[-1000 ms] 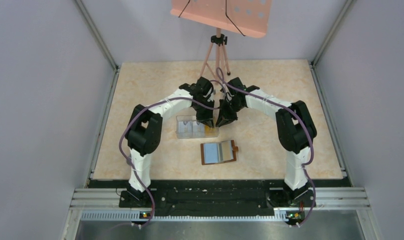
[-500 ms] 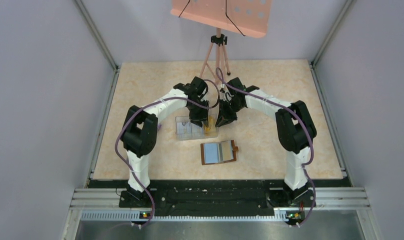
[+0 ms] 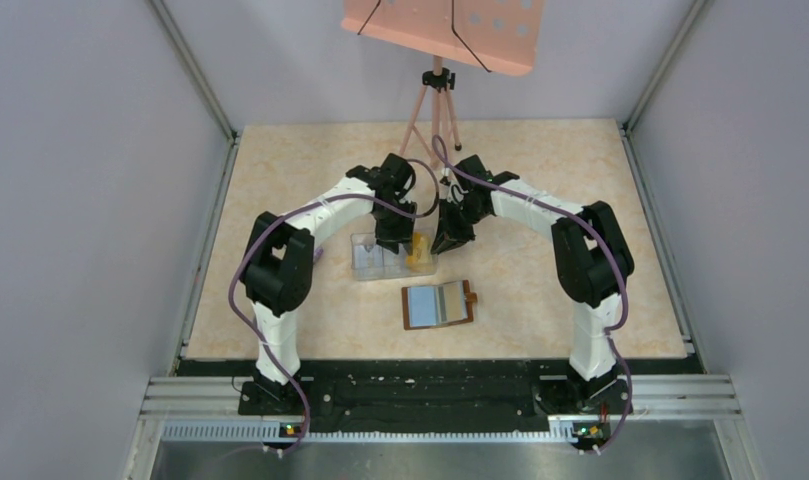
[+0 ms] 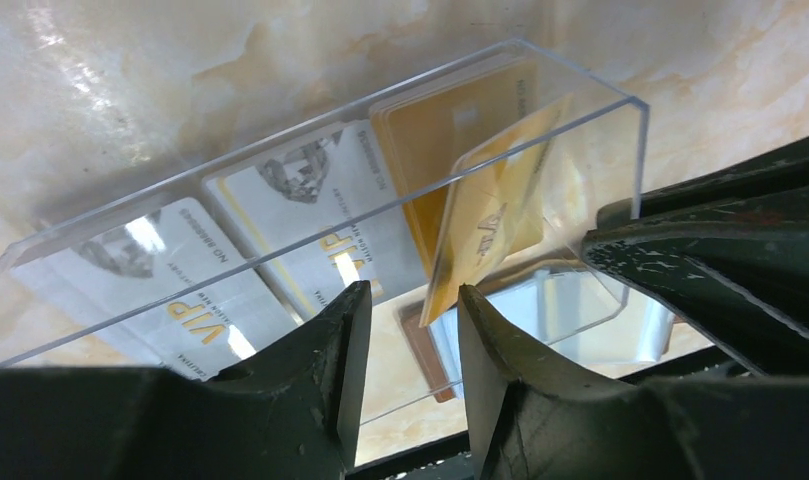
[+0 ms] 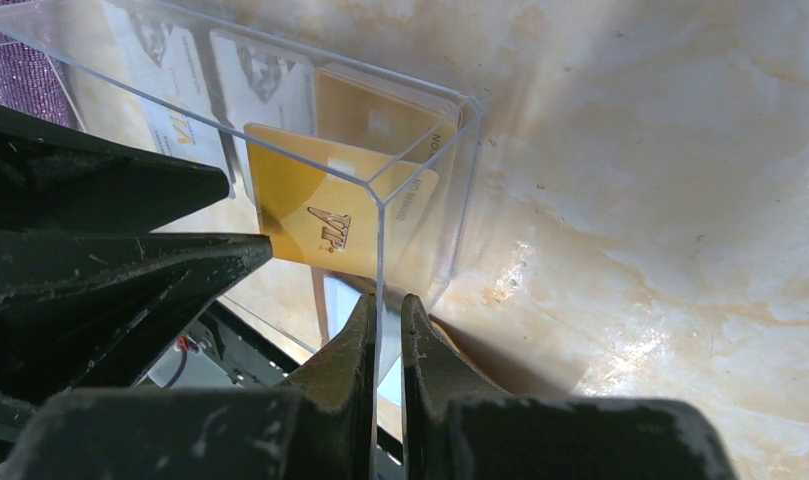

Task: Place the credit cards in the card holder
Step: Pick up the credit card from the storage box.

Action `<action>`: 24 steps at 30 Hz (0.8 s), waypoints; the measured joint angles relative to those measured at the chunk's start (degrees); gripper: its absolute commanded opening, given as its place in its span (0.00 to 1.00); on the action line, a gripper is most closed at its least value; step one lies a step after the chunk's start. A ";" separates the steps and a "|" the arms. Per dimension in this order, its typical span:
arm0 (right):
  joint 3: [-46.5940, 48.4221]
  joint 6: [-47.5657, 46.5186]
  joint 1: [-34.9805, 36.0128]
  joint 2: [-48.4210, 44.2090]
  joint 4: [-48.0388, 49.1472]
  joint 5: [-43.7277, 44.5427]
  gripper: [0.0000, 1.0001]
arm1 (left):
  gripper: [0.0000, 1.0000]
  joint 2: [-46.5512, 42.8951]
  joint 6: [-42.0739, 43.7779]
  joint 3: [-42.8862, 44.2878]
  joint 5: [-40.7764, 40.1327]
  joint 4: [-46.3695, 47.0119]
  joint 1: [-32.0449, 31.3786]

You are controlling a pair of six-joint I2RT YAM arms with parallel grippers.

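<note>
A clear plastic box (image 3: pixel 370 262) holds pale credit cards (image 4: pixel 300 200) in two compartments and an orange stack (image 4: pixel 430 130) in the right one. One orange card (image 4: pixel 490 215) stands tilted out of that compartment, and it also shows in the right wrist view (image 5: pixel 320 225). My left gripper (image 4: pixel 412 295) is open over the box, with the card's lower corner between its fingers, close to the right one. My right gripper (image 5: pixel 385 300) is shut on the box's right end wall. The brown card holder (image 3: pixel 438 305) lies open in front of the box, untouched.
A pink board (image 3: pixel 440 30) on a tripod (image 3: pixel 437 100) stands at the back of the table, behind both arms. Grey walls enclose the table on three sides. A black rail (image 3: pixel 430 390) runs along the near edge.
My left gripper has shifted left over the box. One orange card now stands tilted up from the right compartment. The right gripper has stayed at the box's end.
</note>
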 measured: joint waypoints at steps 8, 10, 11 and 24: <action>-0.02 -0.02 0.00 0.00 0.00 0.00 0.00 | 0.00 0.70 -0.94 -0.07 7.30 3.74 0.68; 0.00 -0.07 0.00 0.00 -0.02 0.00 0.00 | 0.00 0.96 -1.25 -0.92 8.33 5.07 0.74; -0.02 -0.09 0.00 0.00 -0.02 0.00 0.00 | 0.00 0.96 -1.38 -2.12 8.72 5.77 0.79; -0.02 -0.22 0.00 0.00 -0.24 -0.24 0.00 | 0.40 -6.51 -4.24 -11.37 4.63 7.76 1.33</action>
